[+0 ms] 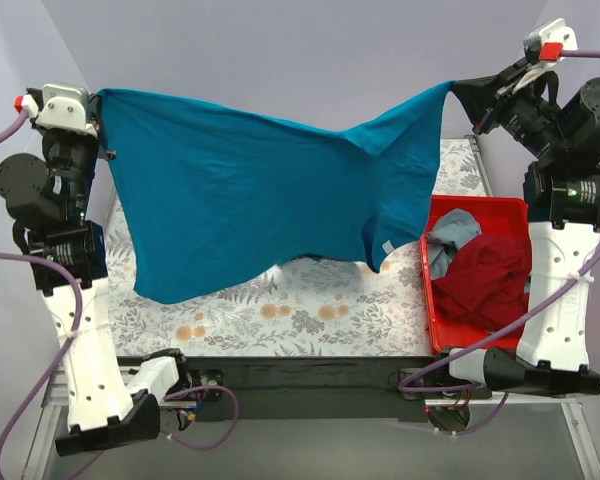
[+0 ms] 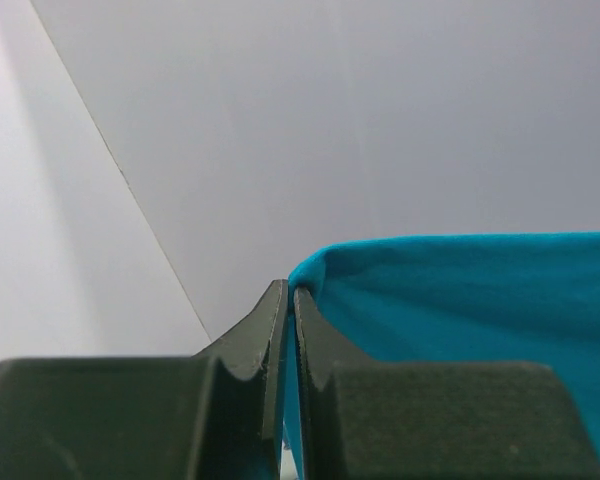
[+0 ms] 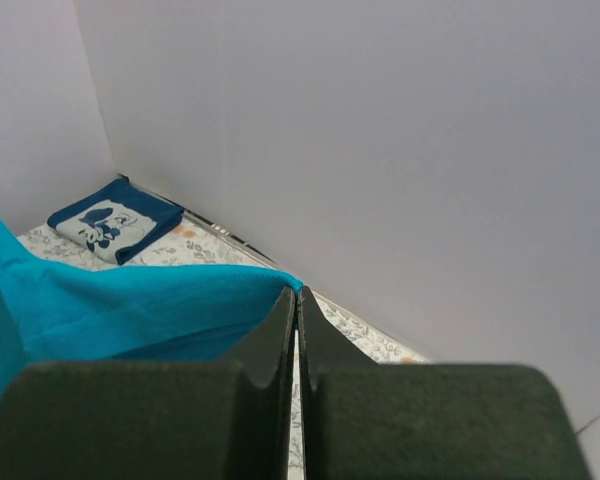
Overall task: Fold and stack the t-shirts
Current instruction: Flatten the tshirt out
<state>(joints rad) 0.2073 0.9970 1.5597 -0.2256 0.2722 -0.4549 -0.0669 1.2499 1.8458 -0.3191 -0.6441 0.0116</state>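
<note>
A teal-blue t-shirt (image 1: pixel 250 190) hangs spread in the air above the table, held by its two upper corners. My left gripper (image 1: pixel 102 96) is raised at the far left, shut on the shirt's left corner (image 2: pixel 310 275). High at the far right, my right gripper (image 1: pixel 458 86) is shut on the other corner (image 3: pixel 285 283). The cloth sags between them and its lower edge hangs free above the floral table cover (image 1: pixel 280 310). A folded navy t-shirt with a white print (image 3: pixel 115 220) lies at the far corner, seen in the right wrist view. A dark red t-shirt (image 1: pixel 490 280) and a pale blue-grey one (image 1: pixel 450 240) lie crumpled in the bin.
A red plastic bin (image 1: pixel 435 300) stands at the table's right side, under the right arm. Grey walls (image 1: pixel 310 50) close off the back and both sides. Purple cables (image 1: pixel 40 390) trail from both arm bases at the near edge.
</note>
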